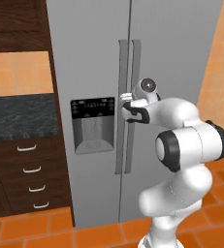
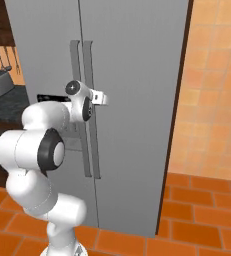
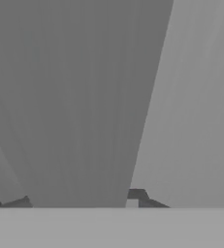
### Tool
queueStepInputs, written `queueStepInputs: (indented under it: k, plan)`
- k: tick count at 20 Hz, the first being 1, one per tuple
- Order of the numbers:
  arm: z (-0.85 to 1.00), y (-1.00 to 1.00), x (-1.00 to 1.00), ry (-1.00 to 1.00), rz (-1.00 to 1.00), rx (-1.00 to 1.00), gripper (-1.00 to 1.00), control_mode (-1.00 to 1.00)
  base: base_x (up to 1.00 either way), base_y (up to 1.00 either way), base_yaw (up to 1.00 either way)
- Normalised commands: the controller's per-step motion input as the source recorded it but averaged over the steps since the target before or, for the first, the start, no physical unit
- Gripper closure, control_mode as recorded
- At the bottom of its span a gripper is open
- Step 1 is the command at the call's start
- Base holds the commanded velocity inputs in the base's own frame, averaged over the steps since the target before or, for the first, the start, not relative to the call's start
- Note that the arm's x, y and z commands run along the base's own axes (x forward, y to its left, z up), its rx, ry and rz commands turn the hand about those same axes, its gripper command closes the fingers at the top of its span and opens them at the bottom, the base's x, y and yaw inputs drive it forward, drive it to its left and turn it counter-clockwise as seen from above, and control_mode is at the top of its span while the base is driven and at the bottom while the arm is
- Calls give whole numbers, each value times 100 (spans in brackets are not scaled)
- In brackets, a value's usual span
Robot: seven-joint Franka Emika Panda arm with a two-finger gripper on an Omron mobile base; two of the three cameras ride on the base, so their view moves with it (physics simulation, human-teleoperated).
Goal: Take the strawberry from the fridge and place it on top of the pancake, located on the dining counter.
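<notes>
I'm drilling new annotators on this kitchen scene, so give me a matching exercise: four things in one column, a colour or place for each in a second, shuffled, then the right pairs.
Things:
1. fridge
2. dispenser panel
3. floor tiles
4. gripper

Descriptions:
A. orange
B. at the fridge's long vertical handles
C. light grey, both doors shut
D. black, on the left door

Pairs: 1-C, 2-D, 3-A, 4-B

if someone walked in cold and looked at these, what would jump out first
The tall grey fridge with both doors shut, and the white arm reaching up to its long vertical handles at the centre seam. The fingers sit at the handles, beside the black dispenser panel on the left door. Orange floor tiles and a dark-topped counter frame it.
</notes>
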Motion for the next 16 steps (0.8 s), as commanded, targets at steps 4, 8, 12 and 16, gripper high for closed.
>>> queueStepInputs:
  k: [4, 8, 12, 16]
  plan:
    - [-25, -100, -28, 3, 0, 5, 100, -100, 0, 0, 0]
    - [-10, -100, -44, 0, 0, 1, 100, -100, 0, 0, 0]
    - [0, -100, -70, 0, 0, 0, 100, -100, 0, 0, 0]
    - [0, -100, -71, 0, 0, 0, 100, -100, 0, 0, 0]
